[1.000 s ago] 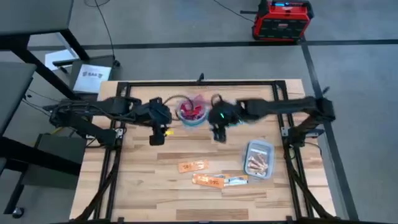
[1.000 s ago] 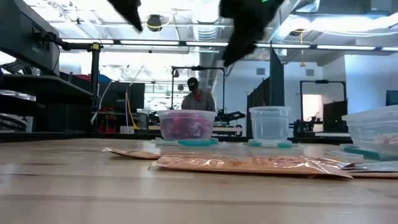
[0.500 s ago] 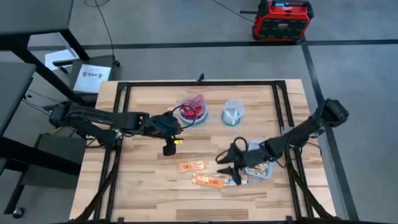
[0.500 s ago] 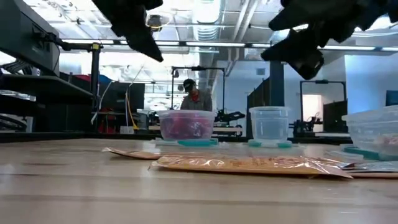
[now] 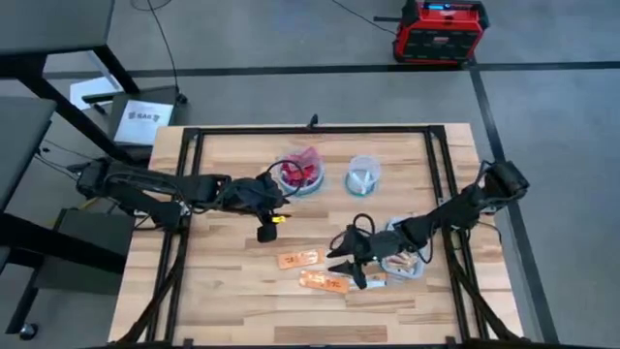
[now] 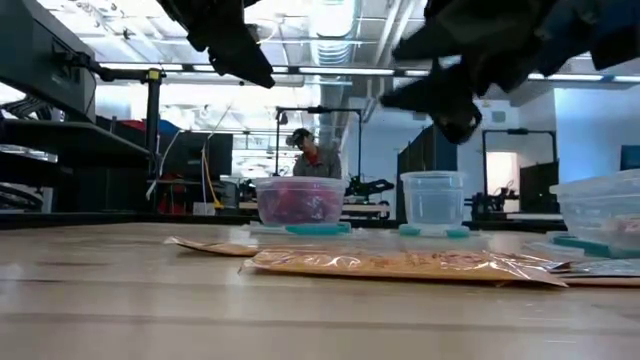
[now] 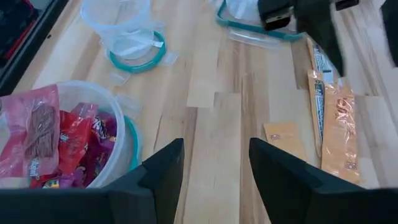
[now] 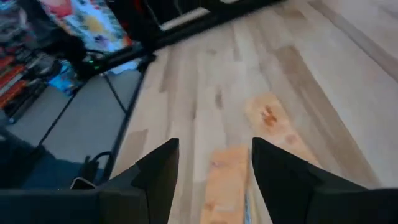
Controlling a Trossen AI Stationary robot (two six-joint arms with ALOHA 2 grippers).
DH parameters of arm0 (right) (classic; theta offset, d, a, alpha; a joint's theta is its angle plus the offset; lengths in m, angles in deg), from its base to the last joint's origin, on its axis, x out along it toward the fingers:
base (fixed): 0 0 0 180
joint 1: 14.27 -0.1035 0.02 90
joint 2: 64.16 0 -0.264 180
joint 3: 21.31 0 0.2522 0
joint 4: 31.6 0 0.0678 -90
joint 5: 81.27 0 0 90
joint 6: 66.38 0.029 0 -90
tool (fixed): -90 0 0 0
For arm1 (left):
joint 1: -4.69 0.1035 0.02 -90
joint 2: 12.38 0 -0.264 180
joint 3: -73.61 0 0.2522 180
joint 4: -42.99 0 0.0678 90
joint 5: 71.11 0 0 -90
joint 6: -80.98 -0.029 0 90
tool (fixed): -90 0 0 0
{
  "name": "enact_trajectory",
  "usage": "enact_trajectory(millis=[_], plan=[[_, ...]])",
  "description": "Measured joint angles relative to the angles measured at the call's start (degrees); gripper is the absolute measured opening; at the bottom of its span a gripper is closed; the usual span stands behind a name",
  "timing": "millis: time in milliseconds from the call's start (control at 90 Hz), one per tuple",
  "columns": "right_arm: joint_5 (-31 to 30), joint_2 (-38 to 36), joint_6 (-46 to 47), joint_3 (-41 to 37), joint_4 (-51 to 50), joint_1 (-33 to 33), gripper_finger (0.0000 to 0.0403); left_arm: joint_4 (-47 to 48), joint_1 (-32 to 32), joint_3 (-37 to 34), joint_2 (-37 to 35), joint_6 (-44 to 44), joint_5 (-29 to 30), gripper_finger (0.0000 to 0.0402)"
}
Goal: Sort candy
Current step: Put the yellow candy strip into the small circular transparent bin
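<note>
Two orange candy packets (image 5: 300,259) (image 5: 325,282) and a silvery one (image 5: 373,279) lie flat on the wooden table near its front. A clear bowl (image 5: 298,174) at the back holds red and purple candy (image 7: 62,137). The bowl beside it (image 5: 363,176) holds a whitish piece. My right gripper (image 5: 349,264) hangs open just above the nearer orange packet (image 8: 227,186), beside the clear tub (image 5: 402,247). My left gripper (image 5: 266,230) hovers open in front of the candy bowl, with nothing between its fingers (image 7: 155,180).
The rectangular tub (image 6: 600,215) with orange-brown packets inside stands at the right. A black frame (image 5: 310,129) runs along the table's back and sides. Bare wood lies at the front left (image 5: 223,301). A person (image 6: 315,155) sits far off in the room behind.
My right gripper has swung from above the right-hand bowl toward the table's near edge, coming down over the loose packets beside the tub and then edging left. My left gripper has moved a little right and nearer. The candy has stayed put.
</note>
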Motion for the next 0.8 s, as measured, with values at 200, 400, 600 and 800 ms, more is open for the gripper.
enact_trajectory(millis=[200, 400, 600, 800], plan=[[0.0, 0.0, -1.1, 0.0, -0.5, -0.2, 0.0187, 0.0, -0.1, 0.1, 3.2, 1.8, -0.9, 0.0166], [0.0, 0.0, -1.1, 0.0, -1.1, -0.2, 0.0187, -8.0, -0.6, 0.0, 10.4, 5.0, -1.0, 0.0166], [-0.1, 0.0, -1.1, 0.0, -2.1, -0.2, 0.0187, -16.0, -2.0, 0.1, 16.0, 0.9, 3.0, 0.0166], [-0.1, 0.0, -1.1, 0.0, -3.4, -0.2, 0.0187, -18.3, -3.9, 0.0, 18.9, -2.2, 4.2, 0.0166]])
